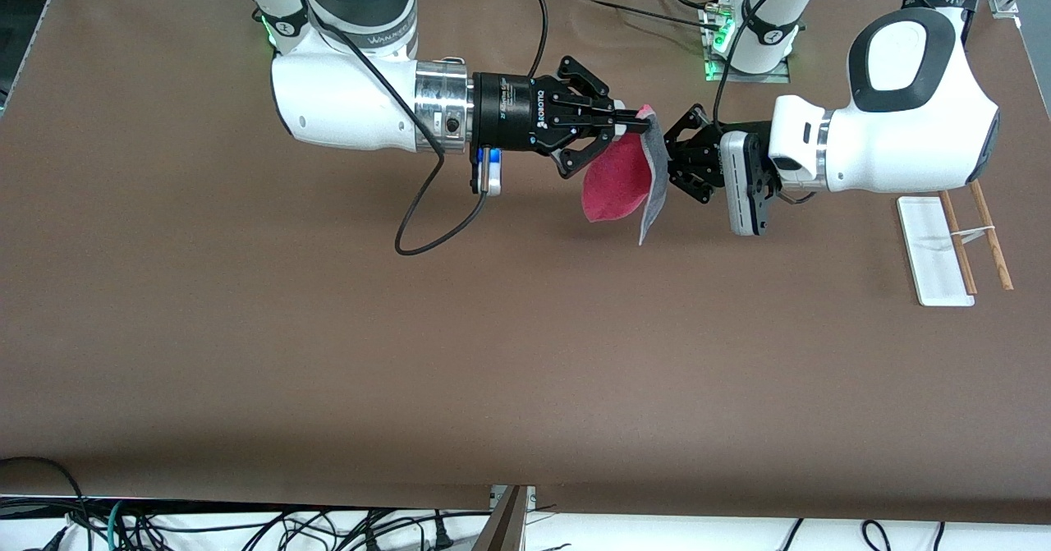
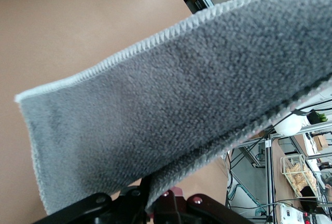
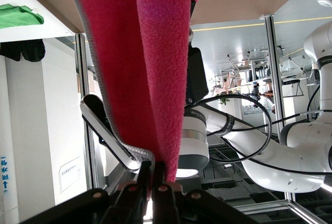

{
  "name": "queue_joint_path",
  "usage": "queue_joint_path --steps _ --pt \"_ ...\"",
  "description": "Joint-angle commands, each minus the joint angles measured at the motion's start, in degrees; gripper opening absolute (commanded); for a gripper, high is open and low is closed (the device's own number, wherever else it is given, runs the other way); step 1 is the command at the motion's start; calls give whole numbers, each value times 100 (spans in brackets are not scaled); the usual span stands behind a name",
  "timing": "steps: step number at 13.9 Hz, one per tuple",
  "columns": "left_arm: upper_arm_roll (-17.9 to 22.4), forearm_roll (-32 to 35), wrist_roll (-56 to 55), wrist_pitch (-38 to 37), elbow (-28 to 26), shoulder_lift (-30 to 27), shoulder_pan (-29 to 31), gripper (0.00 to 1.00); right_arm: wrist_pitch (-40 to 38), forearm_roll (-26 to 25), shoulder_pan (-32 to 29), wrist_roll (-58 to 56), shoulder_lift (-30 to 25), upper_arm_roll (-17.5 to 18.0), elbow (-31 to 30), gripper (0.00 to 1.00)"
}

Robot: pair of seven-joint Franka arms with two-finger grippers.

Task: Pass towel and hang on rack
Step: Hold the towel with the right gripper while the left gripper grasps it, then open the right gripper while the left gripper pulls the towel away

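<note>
The towel [image 1: 612, 185] hangs in the air over the table's middle, pink-red side toward the right arm, grey side toward the left arm. My right gripper [image 1: 636, 121] is shut on its upper edge; the right wrist view shows the jaws [image 3: 158, 175] pinching the pink cloth [image 3: 150, 68]. My left gripper [image 1: 667, 151] is at the towel's grey side. In the left wrist view the grey reverse [image 2: 171, 105] fills the picture, and its edge runs down between the closed jaws of the left gripper [image 2: 155, 199]. The rack [image 1: 932, 251] stands toward the left arm's end of the table, its two wooden rods [image 1: 989, 235] beside the white base.
A black cable [image 1: 427, 222] loops down from the right arm over the table. The left arm's base [image 1: 751, 50] stands at the table's edge, farther from the front camera than the grippers.
</note>
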Motion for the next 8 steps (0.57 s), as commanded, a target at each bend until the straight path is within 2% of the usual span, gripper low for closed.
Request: queue_joint_path --steps 1,5,6,7,8 --pt "-12 -164 178 65 -103 -62 16 0 49 -38 24 100 62 -19 129 37" --pt "-12 -129 178 39 -94 -62 34 0 49 -38 24 100 53 -28 129 38" --pt "-3 -76 178 4 -85 -62 78 0 49 -38 15 109 53 -28 129 69" --pt "40 -50 169 -101 -76 -53 95 0 41 -29 -11 109 62 -28 129 95" --pt "93 159 169 -171 -59 -53 113 0 23 -38 -29 109 62 -36 129 99"
